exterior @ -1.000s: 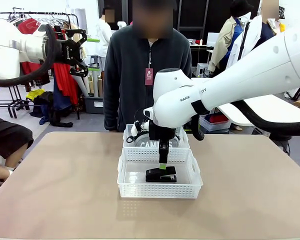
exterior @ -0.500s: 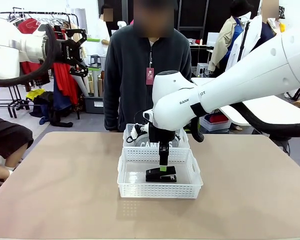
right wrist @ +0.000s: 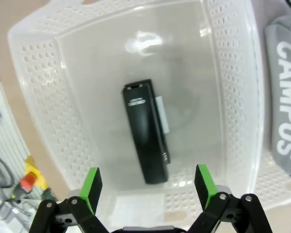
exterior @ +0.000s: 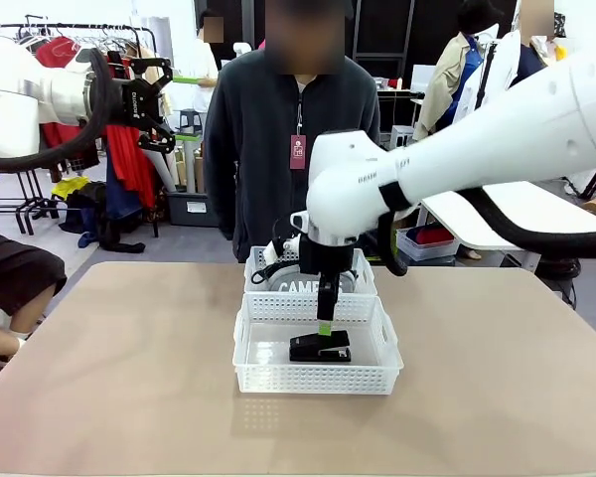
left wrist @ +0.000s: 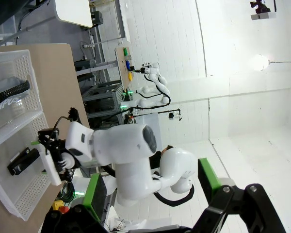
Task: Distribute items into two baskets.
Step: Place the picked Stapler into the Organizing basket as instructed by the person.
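Note:
The black stapler (exterior: 320, 347) lies flat on the floor of the near basket (exterior: 313, 380), partly over a white sticker (right wrist: 161, 114). My right gripper (exterior: 324, 320) hangs just above it, open, and in the right wrist view its green pads (right wrist: 92, 185) stand wide on either side of the stapler (right wrist: 145, 132) without touching it. The grey CAMPUS pouch (exterior: 303, 286) rests in the far basket (exterior: 259, 260) and shows at the right edge as the pouch (right wrist: 283, 97). My left gripper (exterior: 174, 104) is raised high at the left, open and holding nothing.
A person in a dark jacket (exterior: 288, 129) stands at the table's far edge right behind the baskets. The tan table (exterior: 109, 378) has free room left and right of the baskets. Clothes racks and other tables stand farther back.
My right arm has lifted a little above the near basket. The stapler stays lying in the basket. The left arm has not moved.

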You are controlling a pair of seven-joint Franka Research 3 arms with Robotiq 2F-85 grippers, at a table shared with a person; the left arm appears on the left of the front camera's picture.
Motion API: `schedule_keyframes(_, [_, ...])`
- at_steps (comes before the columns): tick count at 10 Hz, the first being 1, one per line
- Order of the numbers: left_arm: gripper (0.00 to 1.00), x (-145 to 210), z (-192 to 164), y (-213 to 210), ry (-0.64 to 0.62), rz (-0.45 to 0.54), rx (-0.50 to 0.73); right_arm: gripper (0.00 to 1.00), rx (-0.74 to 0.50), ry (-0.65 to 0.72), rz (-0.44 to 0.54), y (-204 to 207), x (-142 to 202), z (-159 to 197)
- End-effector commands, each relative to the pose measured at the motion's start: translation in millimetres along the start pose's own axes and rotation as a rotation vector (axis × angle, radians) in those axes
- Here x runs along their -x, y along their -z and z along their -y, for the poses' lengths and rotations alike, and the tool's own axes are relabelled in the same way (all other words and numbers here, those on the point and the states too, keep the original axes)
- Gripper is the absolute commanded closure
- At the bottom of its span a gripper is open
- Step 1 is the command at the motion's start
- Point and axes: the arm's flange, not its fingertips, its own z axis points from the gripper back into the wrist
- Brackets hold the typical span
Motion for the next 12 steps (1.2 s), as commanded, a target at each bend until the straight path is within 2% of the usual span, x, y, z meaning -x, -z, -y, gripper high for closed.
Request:
schedule_keyframes(1, [0.0,1,2,0,0.004,0.002,0.003,0.0,-0.113,0.075,0.042,-37,11,-1])
schedule_keyframes(3, [0.0,1,2,0,0.004,0.002,0.003,0.0,-0.185,0.238,0.063,-60,27,5])
schedule_keyframes(4, [0.0,1,2,0,0.004,0.002,0.003,0.0,-0.262,0.363,0.127,-63,32,3])
schedule_keyframes(5, [0.0,1,2,0,0.004,0.002,0.003,0.0,-0.324,0.431,0.182,-71,39,9])
schedule_keyframes(7, [0.0,1,2,0,0.004,0.002,0.003,0.0,-0.364,0.619,0.344,-84,53,17])
schedule_keyframes(9, [0.0,1,2,0,0.004,0.002,0.003,0.0,-0.416,0.707,0.51,-104,68,23])
schedule_keyframes(11, [0.0,1,2,0,0.004,0.002,0.003,0.0,-0.409,0.775,0.682,-124,88,35])
schedule_keyframes(12, [0.0,1,2,0,0.004,0.002,0.003,0.0,-0.404,0.772,0.693,-125,90,38])
